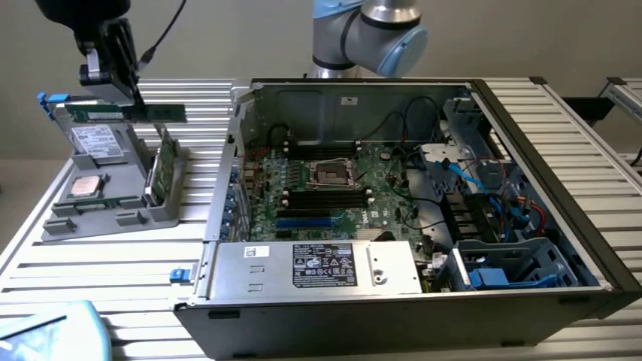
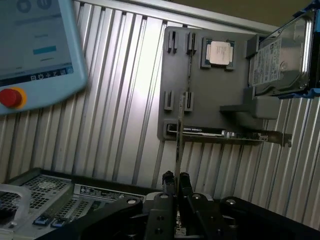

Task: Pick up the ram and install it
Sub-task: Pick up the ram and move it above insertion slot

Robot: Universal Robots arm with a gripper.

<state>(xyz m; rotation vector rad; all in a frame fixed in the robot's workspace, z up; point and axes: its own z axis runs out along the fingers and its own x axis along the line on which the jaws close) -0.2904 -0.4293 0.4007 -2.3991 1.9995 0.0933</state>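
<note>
Nearest you in the exterior view, a teach pendant [image 1: 40, 331] lies at the bench's [image 1: 110, 263] front corner, on the exterior view's left. Bare ribbed surface runs from it to the grey parts tray [image 1: 101, 214].

The open computer case [image 1: 561, 248] takes the middle, with its power supply [image 1: 316, 267] along the near side. Beyond that is the motherboard [image 1: 341, 188], open from above. Black memory slots [image 1: 326, 199] lie on either side of the processor socket [image 1: 331, 174]. The case's side wall [image 1: 236, 150] rises between tray and motherboard.

In the tray you see a processor chip [image 1: 89, 184], an expansion card [image 1: 161, 165] standing on edge and a hard drive [image 1: 95, 139] propped at the back.

Above the tray's far end, the claw [image 1: 128, 105] points down, pinching the ram [image 1: 161, 113]. The ram sticks out level toward the case, looks lifted off the tray and stops short of the wall's rim. In the wrist view the claw [image 2: 175, 182] is pressed onto the ram [image 2: 179, 145], seen edge-on as a thin line.

Farthest back, the arm's blue-capped joint [image 1: 386, 30] stands behind the case.
</note>
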